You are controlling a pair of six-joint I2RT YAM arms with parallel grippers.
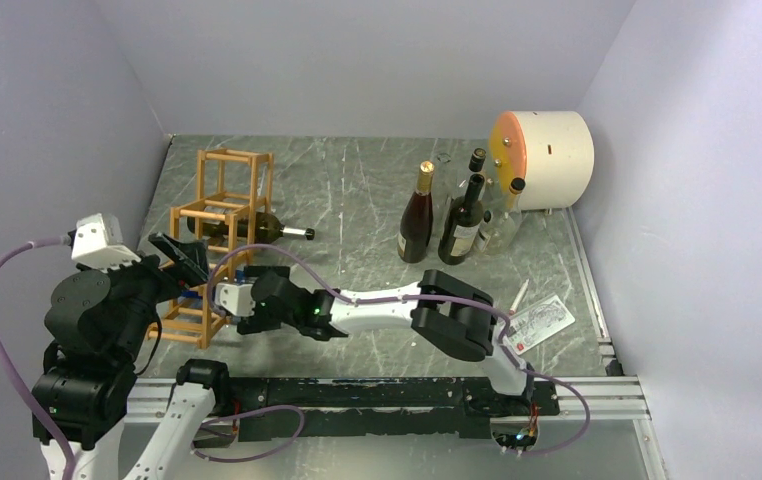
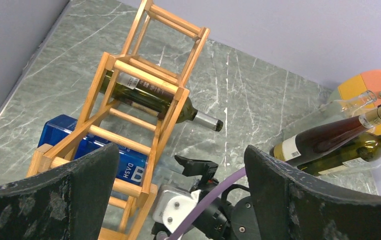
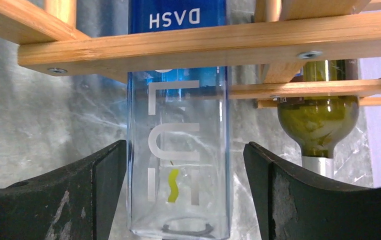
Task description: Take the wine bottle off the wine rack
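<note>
The wine rack (image 1: 203, 210) stands at the left, a stepped frame of light wooden bars. A dark green wine bottle (image 1: 257, 229) lies in its middle cell, neck sticking out to the right. A square blue-and-clear bottle (image 3: 178, 150) lies in the lowest cell. My right gripper (image 3: 184, 147) is open around that bottle's clear end, with the left finger almost touching and a gap at the right finger. The green bottle (image 3: 318, 120) shows above right of it. My left gripper (image 2: 181, 160) hovers open and empty above the rack (image 2: 143, 75), looking down on the right gripper (image 2: 198, 169).
Two dark bottles (image 1: 417, 215) (image 1: 464, 215) and a clear one (image 1: 502, 215) stand at the back right beside a cream cylinder with an orange face (image 1: 547, 158). A paper card (image 1: 537, 322) lies near the right arm's base. Grey walls close in the left, back and right.
</note>
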